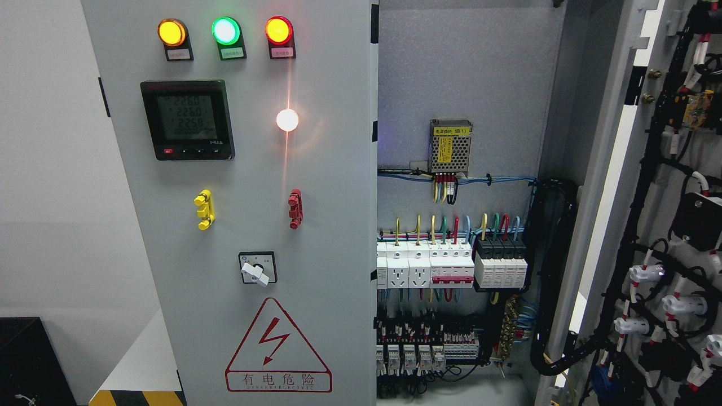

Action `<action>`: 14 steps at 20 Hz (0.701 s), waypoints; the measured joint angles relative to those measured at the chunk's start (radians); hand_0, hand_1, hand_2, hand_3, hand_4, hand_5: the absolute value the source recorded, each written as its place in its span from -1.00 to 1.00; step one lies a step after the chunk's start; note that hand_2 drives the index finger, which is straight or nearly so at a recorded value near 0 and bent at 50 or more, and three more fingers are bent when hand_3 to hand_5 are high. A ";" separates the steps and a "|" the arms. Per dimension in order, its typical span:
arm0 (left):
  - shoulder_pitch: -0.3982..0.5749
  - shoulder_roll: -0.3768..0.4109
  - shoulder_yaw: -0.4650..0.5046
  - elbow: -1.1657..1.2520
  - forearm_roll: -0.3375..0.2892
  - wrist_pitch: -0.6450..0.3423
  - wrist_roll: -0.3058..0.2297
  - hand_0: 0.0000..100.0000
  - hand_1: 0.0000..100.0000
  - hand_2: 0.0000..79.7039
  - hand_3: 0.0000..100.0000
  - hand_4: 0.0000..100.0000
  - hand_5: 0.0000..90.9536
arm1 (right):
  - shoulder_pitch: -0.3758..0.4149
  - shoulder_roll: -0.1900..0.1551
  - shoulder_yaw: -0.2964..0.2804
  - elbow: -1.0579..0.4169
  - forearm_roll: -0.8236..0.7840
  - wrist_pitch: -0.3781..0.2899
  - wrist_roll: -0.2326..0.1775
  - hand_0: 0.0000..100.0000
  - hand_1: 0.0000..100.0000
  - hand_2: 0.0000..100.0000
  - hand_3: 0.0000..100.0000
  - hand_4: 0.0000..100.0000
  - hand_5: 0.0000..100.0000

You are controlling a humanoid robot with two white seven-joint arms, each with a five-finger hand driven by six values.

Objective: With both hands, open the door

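Right door seen swung wide at 3 o'clock, wiring exposed; left door shut at 9 o'clock. Risk judged: live breakers at 5 o'clock brushed if reach made blind past door edge. Neither hand seen; pose, finger state not determinable.

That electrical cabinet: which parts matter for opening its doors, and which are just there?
Job:
left door, not swung open
right door, swung open
No robot hands in view.

Just there:
indicator lamps
power meter
rotary switch
warning sign
circuit breakers
power supply
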 measured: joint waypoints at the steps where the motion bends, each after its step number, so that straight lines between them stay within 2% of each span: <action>1: 0.005 -0.013 0.005 0.048 -0.017 -0.004 -0.009 -1.00 -1.00 -1.00 -1.00 -1.00 -1.00 | 0.000 0.000 0.000 0.000 0.000 0.000 0.000 -0.62 -1.00 -1.00 -1.00 -1.00 -1.00; 10: -0.001 -0.174 0.039 0.530 -0.161 -0.138 -0.027 -1.00 -1.00 -1.00 -1.00 -1.00 -1.00 | 0.000 0.000 0.000 0.000 0.001 0.000 0.000 -0.62 -1.00 -1.00 -1.00 -1.00 -1.00; 14: -0.012 -0.258 0.081 0.734 -0.285 -0.154 -0.028 -1.00 -1.00 -1.00 -1.00 -1.00 -1.00 | 0.000 0.000 0.000 0.000 0.000 0.000 0.000 -0.62 -1.00 -1.00 -1.00 -1.00 -1.00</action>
